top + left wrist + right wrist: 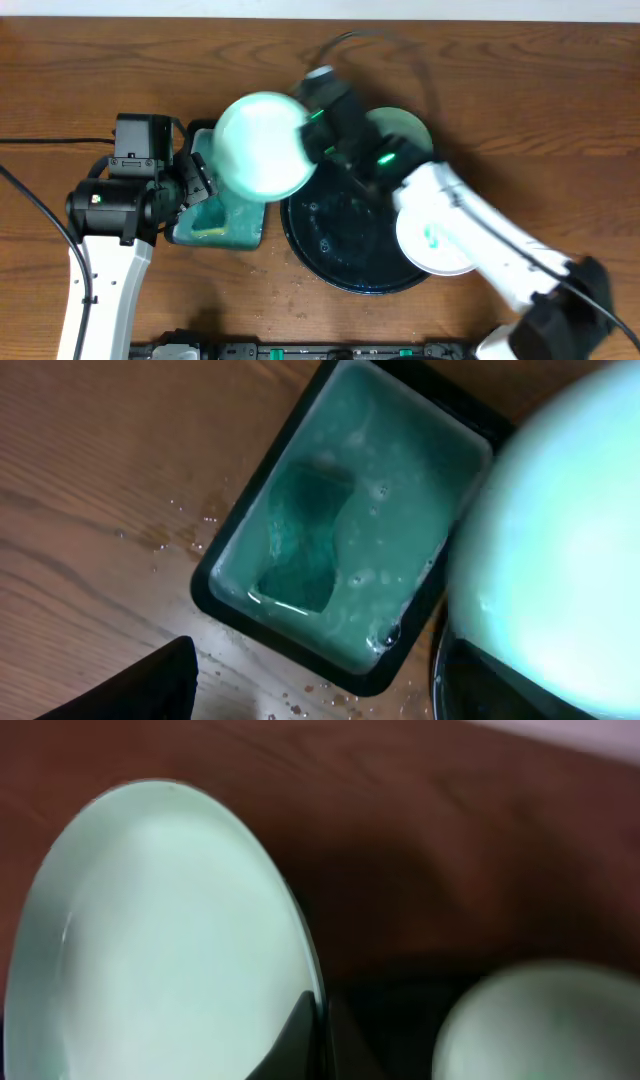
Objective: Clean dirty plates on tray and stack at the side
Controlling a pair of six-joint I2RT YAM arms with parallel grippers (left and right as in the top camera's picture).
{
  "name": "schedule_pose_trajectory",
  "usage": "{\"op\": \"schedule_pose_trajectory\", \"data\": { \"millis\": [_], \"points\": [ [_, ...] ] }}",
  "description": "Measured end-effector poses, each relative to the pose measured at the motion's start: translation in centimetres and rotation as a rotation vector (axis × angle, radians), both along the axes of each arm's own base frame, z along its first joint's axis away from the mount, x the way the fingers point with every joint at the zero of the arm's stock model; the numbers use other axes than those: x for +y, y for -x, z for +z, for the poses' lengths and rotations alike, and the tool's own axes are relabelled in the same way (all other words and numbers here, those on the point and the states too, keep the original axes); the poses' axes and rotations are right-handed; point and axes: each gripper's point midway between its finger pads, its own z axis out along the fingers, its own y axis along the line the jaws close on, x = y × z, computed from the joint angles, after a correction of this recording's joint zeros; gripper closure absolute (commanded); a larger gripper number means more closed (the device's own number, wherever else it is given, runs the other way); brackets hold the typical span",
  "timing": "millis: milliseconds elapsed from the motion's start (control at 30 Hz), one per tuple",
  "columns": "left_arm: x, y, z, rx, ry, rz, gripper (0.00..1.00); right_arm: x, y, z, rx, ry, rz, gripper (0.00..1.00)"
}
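The left claw [196, 186] hovers just beside the rectangular dish [203, 580] of teal liquid. Its jaws are wide open; it appears to carry nothing. A sponge [305, 540] lies soaking in the dish, probably the wiping tool. The held plate [262, 145] is raised and tilted above the dish and the left rim of the tray [340, 250], being carried off to be set down. The right claw [318, 125] is clamped on its edge. A second plate [405, 128], tinted green, sits at the tray's far side, and a third plate [432, 250] overlaps the tray's right rim, partly under the arm. Droplets speckle the wooden counter [90, 480]. No brand, label or writing is legible anywhere.
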Motion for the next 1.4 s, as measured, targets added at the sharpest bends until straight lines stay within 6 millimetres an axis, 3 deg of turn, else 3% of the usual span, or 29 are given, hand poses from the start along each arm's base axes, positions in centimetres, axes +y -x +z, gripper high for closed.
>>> {"op": "schedule_pose_trajectory", "data": {
  "millis": [133,200,267,433,600,700,833,867,933,967,1133,1267,1400],
  "points": [
    [0.0,0.0,0.0,0.0,0.0,0.0,0.2,-10.9,-2.4,2.1,0.108,-0.111,-0.247,0.99],
    [0.0,0.0,0.0,0.0,0.0,0.0,0.2,-18.3,-2.6,2.4,0.165,-0.138,-0.427,0.99],
    [0.0,0.0,0.0,0.0,0.0,0.0,0.2,-25.8,-1.3,1.3,0.26,-0.15,-0.622,0.99],
    [0.0,0.0,0.0,0.0,0.0,0.0,0.2,-37.5,3.7,-2.2,0.473,-0.16,-0.965,0.99],
    [0.0,0.0,0.0,0.0,0.0,0.0,0.2,-44.5,8.0,-5.8,0.606,-0.187,-1.179,0.99],
    [0.0,0.0,0.0,0.0,0.0,0.0,0.2,-46.2,10.1,-9.0,0.694,-0.204,-1.244,0.99],
    [0.0,0.0,0.0,0.0,0.0,0.0,0.2,-46.3,11.6,-13.5,0.774,-0.211,-1.263,0.99],
    [0.0,0.0,0.0,0.0,0.0,0.0,0.2,-46.1,11.8,-14.4,0.782,-0.21,-1.26,0.94],
    [0.0,0.0,0.0,0.0,0.0,0.0,0.2,-45.9,11.9,-15.6,0.79,-0.216,-1.259,0.66],
    [0.0,0.0,0.0,0.0,0.0,0.0,0.2,-45.9,11.9,-15.9,0.786,-0.217,-1.255,0.59],
    [0.0,0.0,0.0,0.0,0.0,0.0,0.2,-44.7,10.8,-15.3,0.761,-0.281,-1.172,0.51],
    [0.0,0.0,0.0,0.0,0.0,0.0,0.2,-41.1,10.6,-13.3,0.776,-0.368,-1.039,0.49],
    [0.0,0.0,0.0,0.0,0.0,0.0,0.2,-36.3,10.8,-11.6,0.797,-0.325,-0.834,0.47]
  ]
}}
